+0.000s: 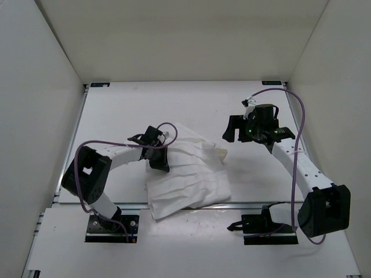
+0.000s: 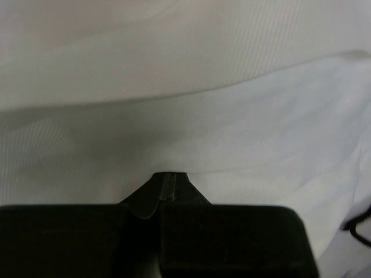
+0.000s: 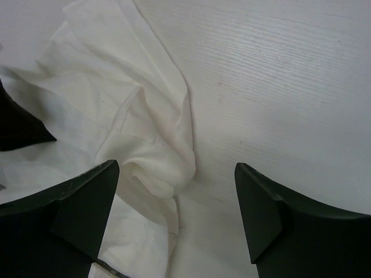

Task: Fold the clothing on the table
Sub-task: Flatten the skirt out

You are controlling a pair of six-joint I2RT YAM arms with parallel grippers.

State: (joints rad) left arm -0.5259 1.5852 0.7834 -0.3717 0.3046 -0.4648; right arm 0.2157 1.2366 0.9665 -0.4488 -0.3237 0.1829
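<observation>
Fingertips (image 2: 165,186) of the left gripper (image 1: 157,155) pinch the clothing (image 1: 191,174) at centre-left; the right gripper (image 1: 233,132), wrist angled down at upper right, hangs with jaws apart.

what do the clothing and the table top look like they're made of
clothing: thin, soft white fabric with a matte look, possibly a light cotton-like weave. It slumps into loose folds and shows fine parallel ribs up close.
table: hard, flat white board, matte, maybe laminate or painted wood. The right wrist view shows faint straight grain lines running across it.
</observation>
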